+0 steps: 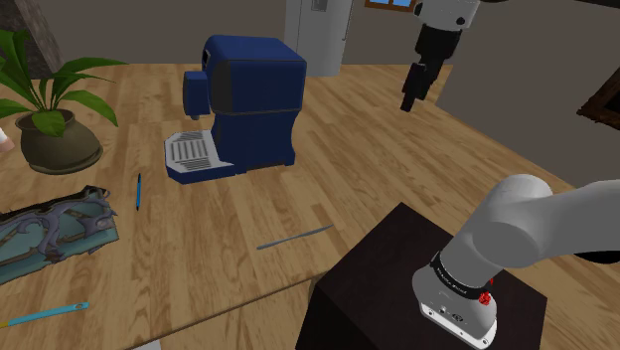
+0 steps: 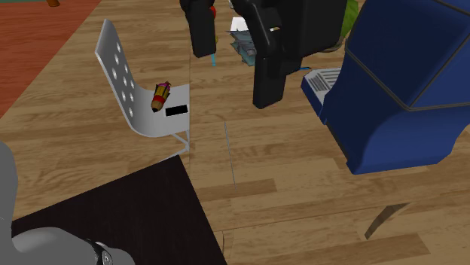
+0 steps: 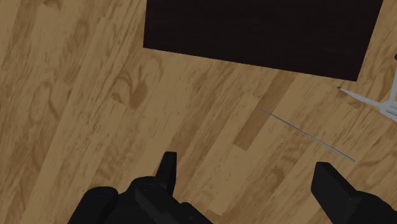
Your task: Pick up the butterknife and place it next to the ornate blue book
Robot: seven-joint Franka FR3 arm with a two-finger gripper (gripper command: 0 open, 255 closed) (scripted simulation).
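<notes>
The butterknife is a thin grey blade lying flat on the wooden table, close to the stand's near corner. It appears as a fine line in the second exterior view and in the wrist view. The ornate blue book, teal-blue with grey scrollwork, lies at the shoulder view's far left. My gripper hangs high above the table, well away from the knife. It is open and holds nothing, and its black fingers stand apart.
A blue coffee machine stands mid-table, with a potted plant at the back left. Two blue pens lie near the book. The dark stand is lower right. A white perforated chair sits beside the table.
</notes>
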